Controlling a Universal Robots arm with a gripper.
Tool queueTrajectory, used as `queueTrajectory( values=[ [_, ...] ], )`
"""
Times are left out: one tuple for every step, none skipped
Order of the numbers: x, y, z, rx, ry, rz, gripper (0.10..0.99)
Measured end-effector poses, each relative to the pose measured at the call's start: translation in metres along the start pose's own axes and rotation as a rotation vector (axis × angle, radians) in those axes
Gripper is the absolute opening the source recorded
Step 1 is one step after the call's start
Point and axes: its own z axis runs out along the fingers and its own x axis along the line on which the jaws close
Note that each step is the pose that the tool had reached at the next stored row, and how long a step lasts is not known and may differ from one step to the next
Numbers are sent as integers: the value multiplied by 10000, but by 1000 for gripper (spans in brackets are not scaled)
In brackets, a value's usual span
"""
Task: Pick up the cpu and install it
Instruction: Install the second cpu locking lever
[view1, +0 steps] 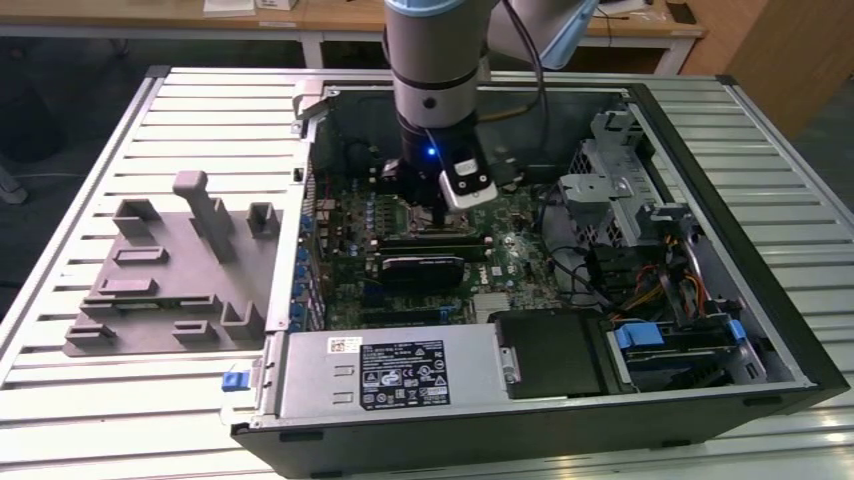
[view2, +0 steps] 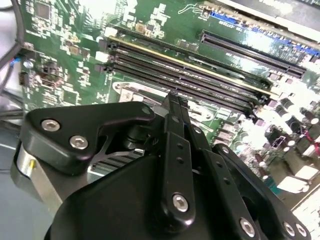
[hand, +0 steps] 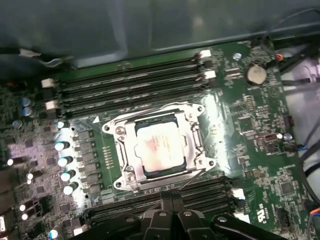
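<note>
The cpu (hand: 157, 150) sits in its socket (hand: 122, 150), mid-frame, just above the shut, empty tool (hand: 172, 200).

One open computer case (view1: 747, 250) on the slatted table (view1: 80, 400); one robot arm (view1: 434, 60) reaching into it, bearing one gripper (hand: 170, 200); one green motherboard (hand: 250, 130) inside; one cpu (hand: 157, 147) seated in one metal socket frame (hand: 120, 131); one round coin battery (hand: 256, 74); four long memory slots (hand: 130, 82) on the far side of the socket in the first wrist view; one grey fixture block (view1: 174, 265) beside the case; one power supply (view1: 387, 370).
</note>
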Motion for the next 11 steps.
queueTrajectory(
  values=[
    [15,-7,5,-4,3,-53,106],
    [31,-14,12,-13,7,-102,106],
    [47,-23,19,-28,12,-152,106],
    [65,-32,27,-47,18,-201,106],
    [80,-40,34,-63,24,-245,106],
    [92,-47,40,-82,28,-288,106],
    [103,-54,47,-108,36,-323,106],
    [112,-60,53,-142,44,-353,106],
    [120,-66,60,-183,54,-381,106],
    [124,-72,66,-228,64,-402,106],
    [128,-78,73,-275,75,-417,106]
  ],
)
